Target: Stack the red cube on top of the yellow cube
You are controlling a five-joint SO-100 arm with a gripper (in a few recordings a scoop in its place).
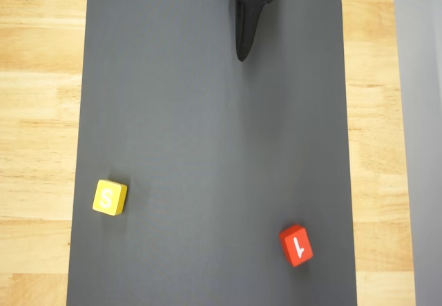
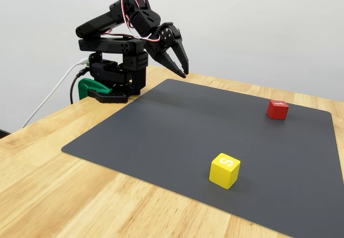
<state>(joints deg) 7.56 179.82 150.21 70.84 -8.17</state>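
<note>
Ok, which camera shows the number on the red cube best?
The overhead view: the red cube faces the camera, its white "1" plain. The fixed view shows the cube far off, its top marking foreshortened and unclear.

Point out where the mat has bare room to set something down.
The mat is bare between the gripper and both cubes, and between the yellow cube and the red cube. Nowhere is crowded; each cube sits near a side edge.

The black arm is folded back, its pincer [image 2: 183, 70] pointing downward with jaws nearly closed, holding nothing.
</note>
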